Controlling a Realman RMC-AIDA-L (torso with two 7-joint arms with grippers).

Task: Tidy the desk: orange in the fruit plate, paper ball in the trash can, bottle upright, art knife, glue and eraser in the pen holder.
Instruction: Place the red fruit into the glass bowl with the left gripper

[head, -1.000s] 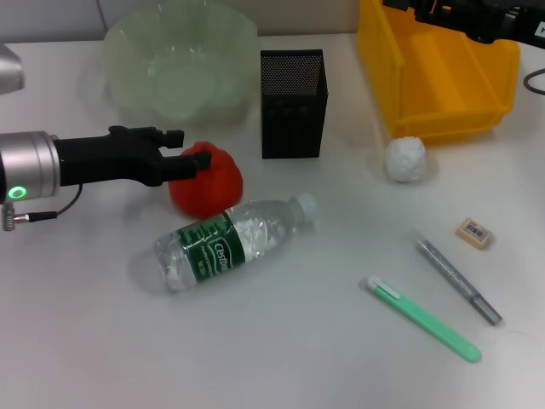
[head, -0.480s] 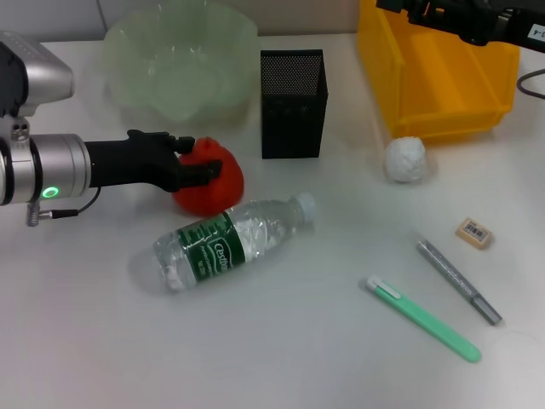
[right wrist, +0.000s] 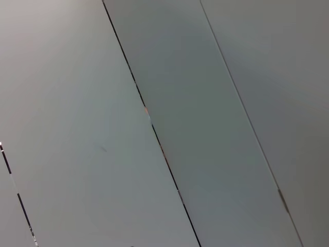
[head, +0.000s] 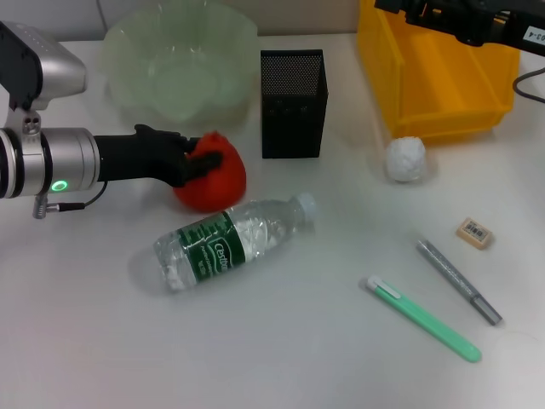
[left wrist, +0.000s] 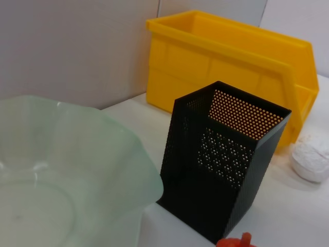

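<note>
The orange (head: pixel 219 183) lies on the desk between the fruit plate (head: pixel 128 38) and the lying bottle (head: pixel 226 241). My left gripper (head: pixel 197 158) reaches in from the left, its black fingers open and straddling the orange's top left side. A sliver of the orange (left wrist: pixel 236 242) shows in the left wrist view. The pen holder (head: pixel 292 102) stands right of the orange. The paper ball (head: pixel 404 158) sits in front of the trash can (head: pixel 426 85). The eraser (head: pixel 473 232), a grey glue stick (head: pixel 458 281) and a green art knife (head: pixel 423 318) lie at the right. My right gripper (head: pixel 451 17) hangs over the trash can's back edge.
The left wrist view shows the fruit plate (left wrist: pixel 67 170), pen holder (left wrist: pixel 221 159), trash can (left wrist: pixel 226 56) and paper ball (left wrist: pixel 311 160). The right wrist view shows only grey wall panels. A dark cable (head: pixel 530 78) lies at the right edge.
My left gripper has advanced to the right and its fingers have come over the orange, which has shifted slightly right. The right arm has barely moved.
</note>
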